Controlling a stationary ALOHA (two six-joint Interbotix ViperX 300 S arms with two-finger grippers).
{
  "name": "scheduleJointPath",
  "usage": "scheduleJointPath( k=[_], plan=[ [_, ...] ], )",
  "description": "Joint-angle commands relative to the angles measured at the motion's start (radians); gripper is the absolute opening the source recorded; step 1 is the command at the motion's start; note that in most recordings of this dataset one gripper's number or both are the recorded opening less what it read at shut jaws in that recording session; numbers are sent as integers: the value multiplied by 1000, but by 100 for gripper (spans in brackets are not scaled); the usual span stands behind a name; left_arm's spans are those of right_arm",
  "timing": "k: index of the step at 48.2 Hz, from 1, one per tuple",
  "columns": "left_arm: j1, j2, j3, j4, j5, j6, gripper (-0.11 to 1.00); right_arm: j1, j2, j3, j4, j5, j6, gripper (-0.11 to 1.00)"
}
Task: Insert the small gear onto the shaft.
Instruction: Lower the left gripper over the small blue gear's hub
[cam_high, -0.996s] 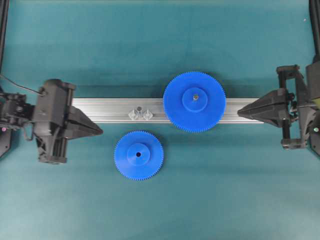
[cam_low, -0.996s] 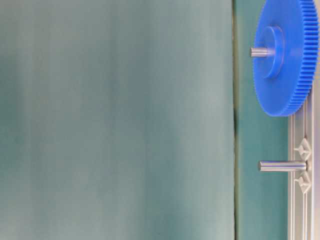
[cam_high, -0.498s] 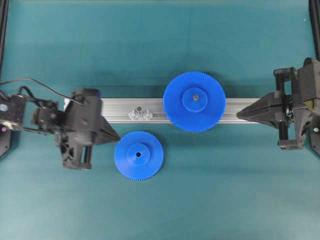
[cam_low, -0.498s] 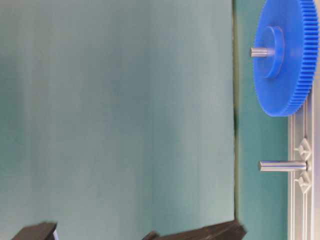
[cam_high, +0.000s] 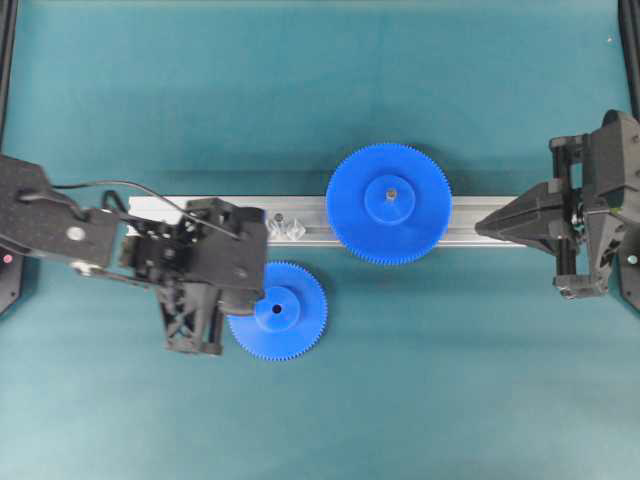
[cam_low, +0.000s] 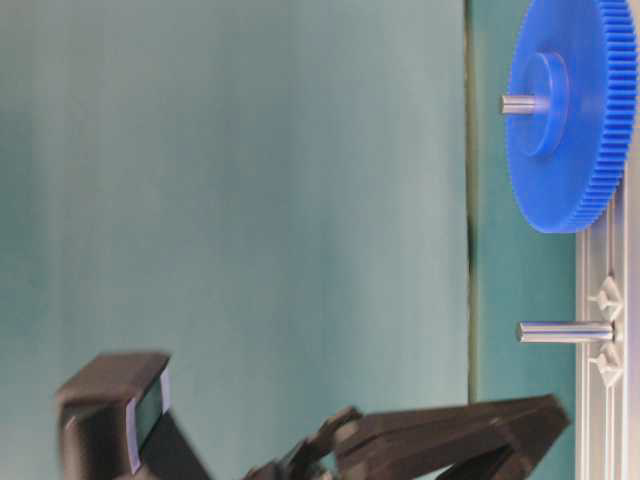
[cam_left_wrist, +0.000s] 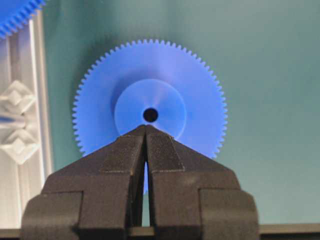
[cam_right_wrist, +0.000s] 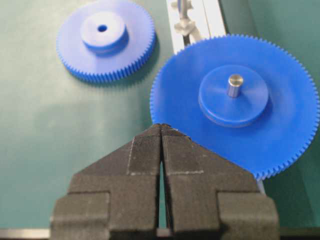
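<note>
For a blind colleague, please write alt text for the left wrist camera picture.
The shut left gripper points at the hub of the small gear, a blue toothed disc lying flat on the green table. At the left edge are the grey rail and the shaft in its clear mount.

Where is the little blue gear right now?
In the overhead view the small gear lies flat on the green mat, left of centre, just below the silver rail. The shut left gripper is over its left edge.

Teal mat-covered table (cam_high: 150, 400) carrying a silver aluminium rail (cam_high: 305, 212) and, just beside it, a small blue plastic toothed gear (cam_high: 290, 312).
</note>
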Motion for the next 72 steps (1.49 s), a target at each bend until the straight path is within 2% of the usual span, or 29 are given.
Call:
scheduleJointPath(
  k=[1,14,31,58,72],
  plan=[
    [-6,17,-52,2,18,-2,-2,-3,2,-26,2,-5,11,0],
    [-6,120,-164,2,158,-12,-2,-3,2,-23,2,-5,11,0],
    [-6,199,-255,2,282,-12,-2,-3,2,-23,2,-5,11,0],
    [-12,264,-310,2,368,-12,-2,-3,0,-17,2,-5,11,0],
    [-12,273,-330,2,374,-12,-2,-3,2,-17,3,-9,12,0]
  ],
)
